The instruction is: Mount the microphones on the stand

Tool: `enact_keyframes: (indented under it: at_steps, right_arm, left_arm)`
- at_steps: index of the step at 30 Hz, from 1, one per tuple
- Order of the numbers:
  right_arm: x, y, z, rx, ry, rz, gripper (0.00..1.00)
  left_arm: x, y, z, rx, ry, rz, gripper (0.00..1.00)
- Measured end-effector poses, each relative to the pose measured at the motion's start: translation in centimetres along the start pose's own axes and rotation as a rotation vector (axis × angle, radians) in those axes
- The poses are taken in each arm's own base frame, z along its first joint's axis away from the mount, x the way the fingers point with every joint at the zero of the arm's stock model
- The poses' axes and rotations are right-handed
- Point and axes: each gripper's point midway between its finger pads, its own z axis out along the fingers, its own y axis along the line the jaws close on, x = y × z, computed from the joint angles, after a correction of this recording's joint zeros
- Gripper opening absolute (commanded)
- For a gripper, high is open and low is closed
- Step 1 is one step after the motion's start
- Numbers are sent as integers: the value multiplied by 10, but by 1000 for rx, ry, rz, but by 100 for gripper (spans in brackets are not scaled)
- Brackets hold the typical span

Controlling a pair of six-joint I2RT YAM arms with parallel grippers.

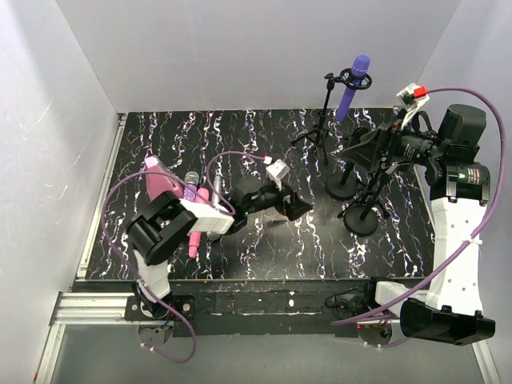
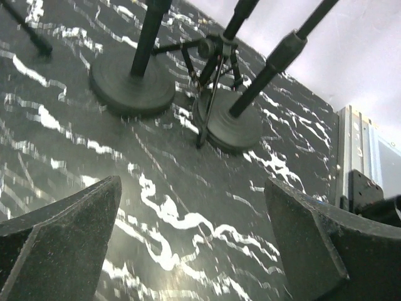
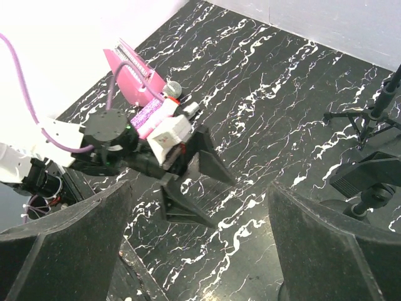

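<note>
The left claw (image 2: 193, 188) is spread wide and holds nothing; only marbled black tabletop (image 2: 75, 157) shows between its fingers. In the overhead view it sits mid-frame, pointing right toward two round-base stands (image 1: 342, 186). The right claw (image 1: 358, 150), at the upper right, is also wide open and empty, hanging over those bases. Above it, the purple microphone (image 1: 353, 82) sits tilted in the clip of the tripod stand (image 1: 322, 120). At the left of the frame, by the left arm, lie the pink wedge (image 1: 158, 182), the glittery microphone (image 1: 192, 182) with its grey mesh head, a grey microphone (image 1: 217, 189) just beside it, and the pink microphone (image 1: 194, 240), partly hidden by the arm.
</note>
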Motion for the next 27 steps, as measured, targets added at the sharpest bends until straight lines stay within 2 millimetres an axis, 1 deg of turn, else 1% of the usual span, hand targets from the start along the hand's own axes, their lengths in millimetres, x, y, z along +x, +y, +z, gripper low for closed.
enact_keyframes:
  at_steps: [4,7,12,16,18,21,24,27]
  right_arm:
    - [-2,-1,-3,1,-10,15,93]
    - [-6,-2,-5,-2,-24,30,93]
    - [-11,-2,-9,-10,-43,54,93]
    - [-16,-2,-12,-21,-62,65,93]
    - [-18,-1,-13,-26,-69,72,93]
    - [-20,0,-15,-31,-77,77,93]
    - [-20,0,-17,-36,-82,85,92]
    - [-20,1,-18,-42,-85,100,92]
  left_arm:
    - [-11,6,39,49,-53,30,97]
    - [-21,12,73,90,-107,55,95]
    - [-20,23,112,133,-159,86,93]
    - [-19,34,138,142,-195,119,93]
    - [-24,39,152,139,-216,137,92]
    - [-41,41,170,141,-264,163,90]
    - [-56,38,183,155,-302,180,85]
    - [-62,34,195,168,-310,187,77]
